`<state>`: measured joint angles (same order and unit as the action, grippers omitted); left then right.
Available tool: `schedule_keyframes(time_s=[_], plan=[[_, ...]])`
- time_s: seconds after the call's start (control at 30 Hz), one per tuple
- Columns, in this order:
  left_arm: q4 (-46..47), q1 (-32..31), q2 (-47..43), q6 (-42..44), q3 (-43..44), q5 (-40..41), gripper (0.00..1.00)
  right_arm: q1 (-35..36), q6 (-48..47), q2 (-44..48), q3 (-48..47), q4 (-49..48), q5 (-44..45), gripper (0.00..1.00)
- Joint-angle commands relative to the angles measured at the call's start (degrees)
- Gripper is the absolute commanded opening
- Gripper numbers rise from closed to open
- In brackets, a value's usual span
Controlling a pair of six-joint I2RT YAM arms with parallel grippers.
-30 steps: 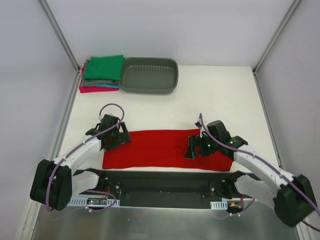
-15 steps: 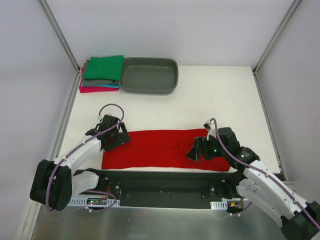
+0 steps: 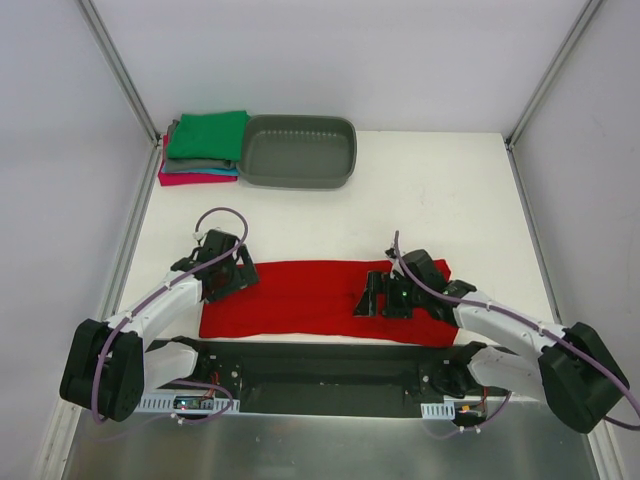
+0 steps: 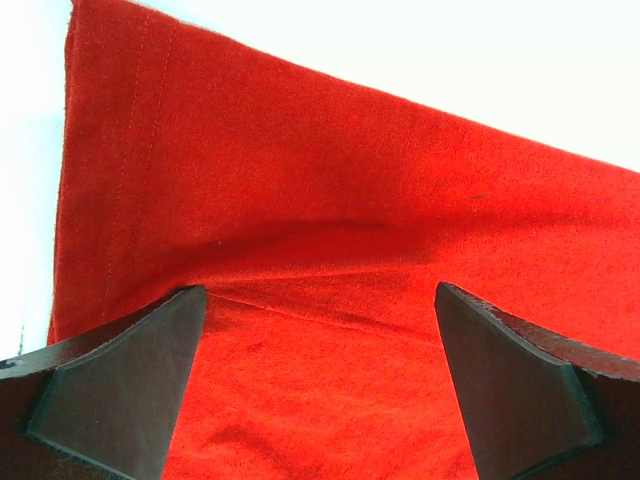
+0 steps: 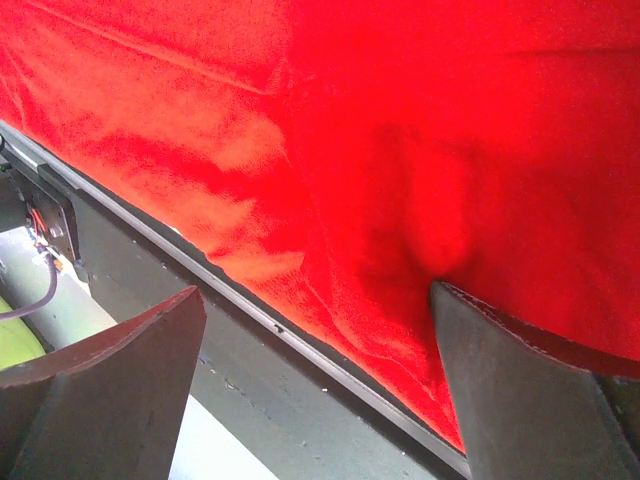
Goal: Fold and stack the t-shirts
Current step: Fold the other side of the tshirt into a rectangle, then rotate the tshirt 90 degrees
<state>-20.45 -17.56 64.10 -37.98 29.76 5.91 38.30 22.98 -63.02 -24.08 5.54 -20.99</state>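
A bright red t-shirt (image 3: 310, 300), folded into a long strip, lies flat along the table's near edge. My left gripper (image 3: 243, 282) is over the strip's left end. In the left wrist view it (image 4: 320, 380) is open, with red cloth (image 4: 330, 200) spread between the fingers. My right gripper (image 3: 365, 302) is over the strip's right half, pointing left. In the right wrist view it (image 5: 320, 390) is open above the shirt's near hem (image 5: 400, 130), and its right finger (image 5: 520, 390) touches the cloth. Several folded shirts (image 3: 205, 145) are stacked at the far left, green on top.
A grey oval plastic tub (image 3: 300, 150) stands next to the stack at the back. A dark metal rail (image 3: 330, 365) runs along the near edge just below the shirt and also shows in the right wrist view (image 5: 250, 380). White table (image 3: 430, 190) lies beyond the shirt.
My right gripper has moved left along the red strip, after first drawing back toward the near right. The strip's left end has shifted slightly left and nearer. The left gripper has barely moved.
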Motion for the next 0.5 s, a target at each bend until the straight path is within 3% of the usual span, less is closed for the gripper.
schedule_keyframes(time_s=[0.0,0.13,0.27,0.37,0.47], plan=[[-2.67,0.34,0.41,-0.43,-1.54,2.70,0.99,0.46,1.80,4.21,0.78,2.89,3.15,0.96],[-2.67,0.42,1.73,-0.43,-1.02,3.14,0.99,0.37,1.80,11.24,1.75,7.36,4.28,0.96],[-2.58,0.42,3.49,-1.13,-0.49,2.70,0.99,-0.07,3.20,16.08,2.36,14.13,13.06,0.96],[-2.67,0.42,4.28,-0.87,-0.14,1.65,0.99,-1.56,7.59,16.18,4.55,15.64,19.40,0.96],[-2.49,0.42,3.41,-0.78,-0.31,0.86,0.99,-6.03,9.45,13.73,6.40,14.68,19.50,0.96]])
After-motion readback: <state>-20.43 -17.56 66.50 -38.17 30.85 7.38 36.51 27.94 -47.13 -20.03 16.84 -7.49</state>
